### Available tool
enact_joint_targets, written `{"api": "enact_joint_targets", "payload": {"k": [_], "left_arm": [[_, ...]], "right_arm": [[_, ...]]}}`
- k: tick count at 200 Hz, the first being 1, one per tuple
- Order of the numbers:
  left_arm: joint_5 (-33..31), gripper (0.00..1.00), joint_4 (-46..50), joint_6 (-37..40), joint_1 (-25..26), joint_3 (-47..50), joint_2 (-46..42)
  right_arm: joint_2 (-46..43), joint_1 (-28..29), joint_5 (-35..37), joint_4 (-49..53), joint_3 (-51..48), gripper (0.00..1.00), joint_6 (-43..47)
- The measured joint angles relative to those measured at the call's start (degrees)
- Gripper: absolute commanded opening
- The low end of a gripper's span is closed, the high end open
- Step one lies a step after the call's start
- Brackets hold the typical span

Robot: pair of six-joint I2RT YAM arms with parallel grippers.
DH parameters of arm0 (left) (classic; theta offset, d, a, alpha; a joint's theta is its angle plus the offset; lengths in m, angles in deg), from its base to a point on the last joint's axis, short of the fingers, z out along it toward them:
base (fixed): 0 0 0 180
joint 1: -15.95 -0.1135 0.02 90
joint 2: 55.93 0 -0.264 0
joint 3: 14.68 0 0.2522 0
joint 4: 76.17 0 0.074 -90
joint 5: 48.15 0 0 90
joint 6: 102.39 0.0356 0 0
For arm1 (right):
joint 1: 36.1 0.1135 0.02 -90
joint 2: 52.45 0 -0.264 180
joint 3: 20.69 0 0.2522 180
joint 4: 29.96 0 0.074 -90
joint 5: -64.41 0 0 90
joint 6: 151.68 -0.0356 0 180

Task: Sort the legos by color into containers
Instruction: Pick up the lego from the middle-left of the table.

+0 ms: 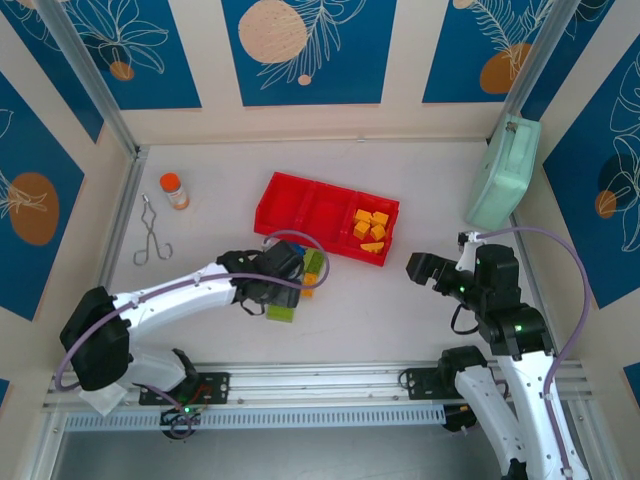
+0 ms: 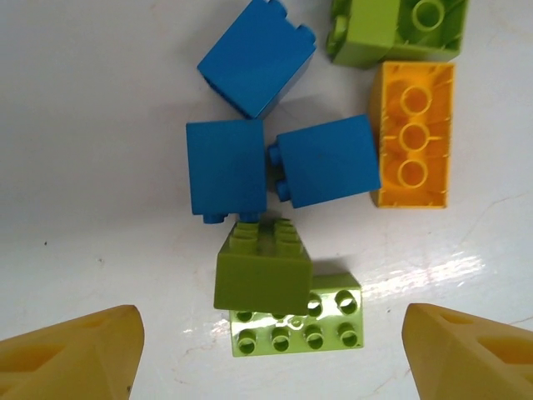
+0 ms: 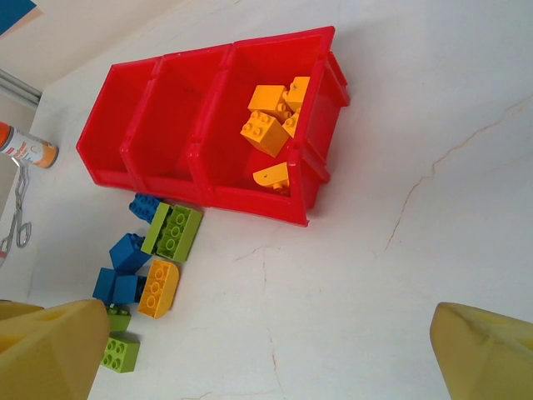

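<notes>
Left pincer (image 2: 271,337) gapes open and empty, its tips in the lower corners. Between them a lime brick (image 2: 296,321) touches an olive brick (image 2: 262,271). Above sit three blue bricks (image 2: 225,167), with an orange brick (image 2: 412,133) at right. Right pincer (image 3: 268,333) is open and empty. Upper left, the red tray (image 3: 250,200) holds orange pieces (image 3: 266,129) in its right-hand compartment.

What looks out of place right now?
One yellow-orange brick lies on the table among blue bricks and green bricks, while the other yellow-orange bricks sit in the red tray's end compartment. Nothing looks spilled or damaged.
</notes>
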Motion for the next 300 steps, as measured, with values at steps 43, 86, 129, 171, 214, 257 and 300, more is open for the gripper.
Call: {"api": "enact_joint_targets", "payload": {"k": [43, 86, 129, 171, 214, 257, 300], "left_arm": [[0.2, 0.79, -1.7, 0.0, -1.4, 2.4, 0.6], [1.3, 0.72, -4.5, 0.2, -3.5, 2.8, 2.8], [1.9, 0.62, -6.4, 0.5, -3.7, 2.8, 4.3], [2.1, 0.53, -7.1, 0.6, -4.0, 2.8, 5.2], [2.1, 0.51, -7.4, 0.6, -4.3, 3.1, 5.2], [2.1, 0.49, -8.2, 0.6, -4.4, 4.5, 5.2], [2.7, 0.43, -9.3, 0.6, -4.5, 4.6, 5.2]], "right_arm": [[0.0, 0.1, 0.0, 0.0, 0.0, 0.99, 0.0], [0.0, 0.3, 0.0, 0.0, 0.0, 0.99, 0.0], [0.5, 0.4, 0.0, 0.0, 0.0, 0.99, 0.0], [0.7, 0.5, 0.2, 0.0, 0.0, 0.99, 0.0], [0.7, 0.7, 0.2, 0.0, 0.0, 0.99, 0.0], [0.7, 0.7, 0.2, 0.0, 0.0, 0.99, 0.0], [1.0, 0.7, 0.2, 0.0, 0.0, 0.99, 0.0]]}}
